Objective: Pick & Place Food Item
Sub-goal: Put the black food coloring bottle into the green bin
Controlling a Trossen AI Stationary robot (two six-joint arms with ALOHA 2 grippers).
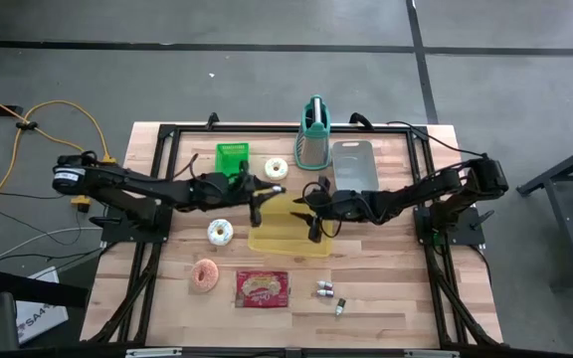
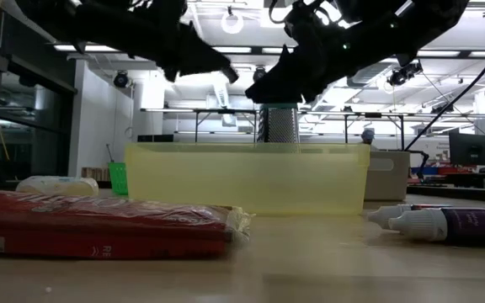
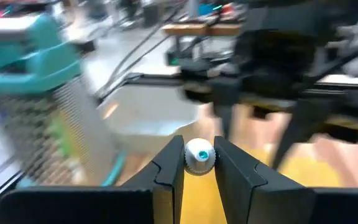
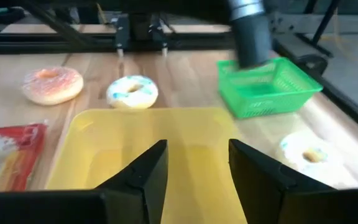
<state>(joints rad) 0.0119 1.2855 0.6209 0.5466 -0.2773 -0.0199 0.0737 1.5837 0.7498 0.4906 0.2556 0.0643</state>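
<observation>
The small white item (image 3: 199, 155) sits pinched between the fingertips (image 3: 168, 171) of the left gripper (image 3: 199, 167), whose jaws are closed on it from both sides. In the high view the left gripper (image 1: 267, 191) hangs above the 11 o'clock corner of the yellow tray (image 1: 291, 241), so the item is held in the air over that edge and not resting on the table (image 1: 396, 288).

The item is small, round and white, with a teal spot at the centre of the face that shows. It is seen end-on, that face turned back toward the wrist. Only the round outline shows, so I cannot tell its long axis.

The right gripper (image 1: 312, 207) is at 3 o'clock from the left one, near it but apart, also above the tray. In the right wrist view its fingers (image 4: 146, 177) stand spread with nothing between them, the tray floor (image 4: 191, 134) showing through the gap.

In the low view both grippers (image 2: 215, 66) (image 2: 278, 82) hang clear above the tray's rim (image 2: 247, 147).

On the table around the tray, by the high view: a white donut (image 1: 276, 168) at 12 o'clock, a sprinkled donut (image 1: 220, 232) at 9, a pink donut (image 1: 205, 275) and a red packet (image 1: 263, 288) toward 7.
</observation>
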